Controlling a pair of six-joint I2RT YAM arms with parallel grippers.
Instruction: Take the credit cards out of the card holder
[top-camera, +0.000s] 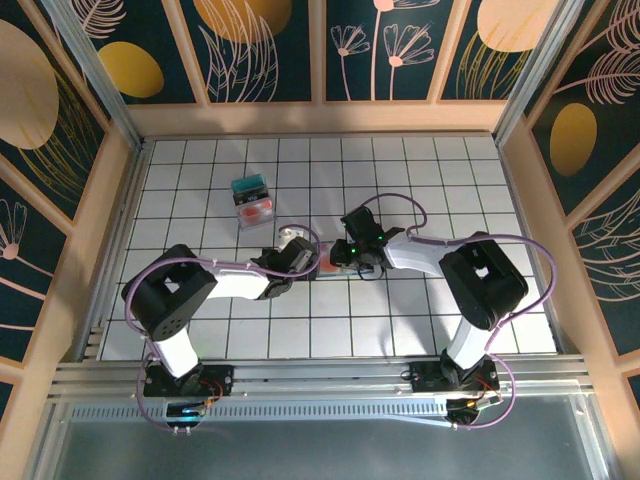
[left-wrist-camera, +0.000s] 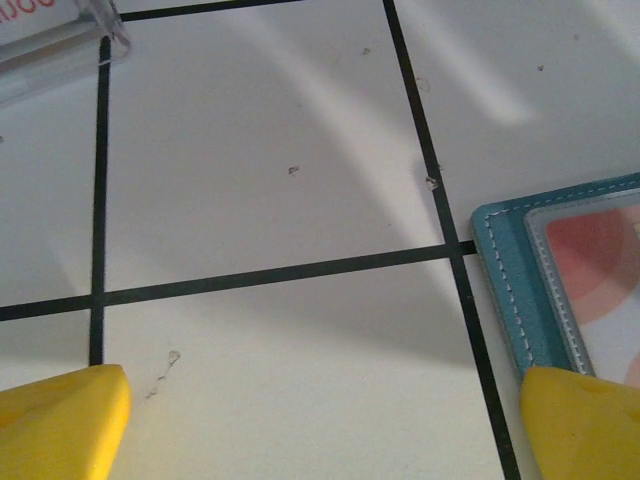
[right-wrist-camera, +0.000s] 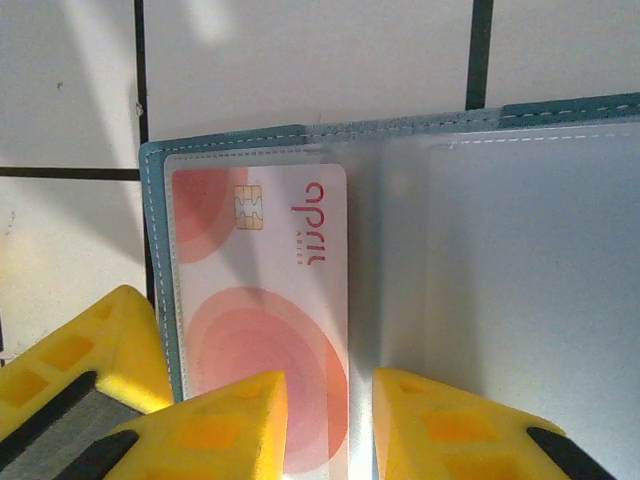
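Observation:
The card holder (right-wrist-camera: 500, 260) lies open on the white tiles, with a teal-blue stitched edge and clear sleeves inside. A white credit card with pink circles and a chip (right-wrist-camera: 260, 290) sits in its left sleeve. My right gripper (right-wrist-camera: 330, 430) hangs just over the holder, jaws a little apart and straddling that card's right edge, gripping nothing. My left gripper (left-wrist-camera: 320, 430) is wide open over bare tile. Its right finger (left-wrist-camera: 585, 425) rests at the holder's left edge (left-wrist-camera: 505, 280). In the top view both grippers (top-camera: 300, 255) (top-camera: 347, 262) meet over the holder (top-camera: 327, 268) at mid-table.
A pile of teal and red-pink cards (top-camera: 252, 200) lies further back on the left. A clear plastic piece with red print (left-wrist-camera: 50, 30) shows at the upper left of the left wrist view. Wooden walls (top-camera: 110, 230) ring the tiled floor.

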